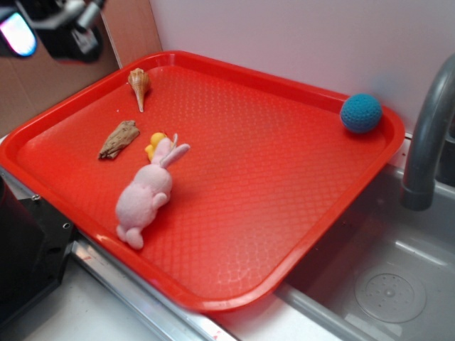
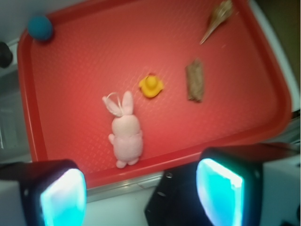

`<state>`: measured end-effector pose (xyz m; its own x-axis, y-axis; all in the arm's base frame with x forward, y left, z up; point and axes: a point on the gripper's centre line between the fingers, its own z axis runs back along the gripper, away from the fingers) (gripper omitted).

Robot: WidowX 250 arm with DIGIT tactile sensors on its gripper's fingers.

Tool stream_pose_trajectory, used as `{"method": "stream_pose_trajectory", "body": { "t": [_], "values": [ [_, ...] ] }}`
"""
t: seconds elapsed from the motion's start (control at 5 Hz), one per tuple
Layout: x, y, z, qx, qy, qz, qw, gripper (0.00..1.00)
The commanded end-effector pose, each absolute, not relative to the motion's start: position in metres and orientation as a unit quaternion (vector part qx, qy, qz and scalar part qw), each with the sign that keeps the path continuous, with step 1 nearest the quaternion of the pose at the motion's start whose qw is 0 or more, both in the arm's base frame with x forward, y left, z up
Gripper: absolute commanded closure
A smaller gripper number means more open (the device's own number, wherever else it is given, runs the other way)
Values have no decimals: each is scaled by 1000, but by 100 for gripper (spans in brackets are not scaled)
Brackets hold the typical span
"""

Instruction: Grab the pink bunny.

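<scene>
- Red tray [image 1: 298, 234]: we take this as our landmark; it rests on a counter edge, one corner reaching over a grey sink [image 1: 398, 284].
- Pink bunny [image 1: 146, 195]: we find it lying flat on the tray's floor, near the rim that faces the robot base, ears pointing toward the tray's middle, feet toward that rim. Nothing grips it.
- Yellow duck [image 2: 151, 86]: on the tray just beyond the bunny's ears; in the exterior view the ears overlap it, and we cannot tell whether they touch.
- Brown bark-like piece [image 2: 195, 80]: on the tray, just beside the duck.
- Seashell [image 1: 139, 85]: on the tray near its far rim, beyond the bark piece.
- Blue crocheted ball [image 1: 361, 113]: in the tray's corner next to the faucet [image 1: 426, 135], well apart from the bunny.
- Gripper [image 2: 141, 188]: we see it held high above the tray's near rim, its two fingers spread wide, nothing between them.
</scene>
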<state>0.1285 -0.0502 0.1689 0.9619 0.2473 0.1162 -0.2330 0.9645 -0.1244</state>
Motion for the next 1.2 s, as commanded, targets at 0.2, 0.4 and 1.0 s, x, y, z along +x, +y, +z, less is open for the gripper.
{"method": "stream_pose_trajectory", "body": {
  "t": [0.2, 0.4, 1.0],
  "values": [
    [137, -95, 41, -24, 38, 23, 999, 0],
    [129, -88, 34, -23, 47, 24, 998, 0],
    [124, -58, 26, -1, 80, 41, 996, 100]
  ]
}}
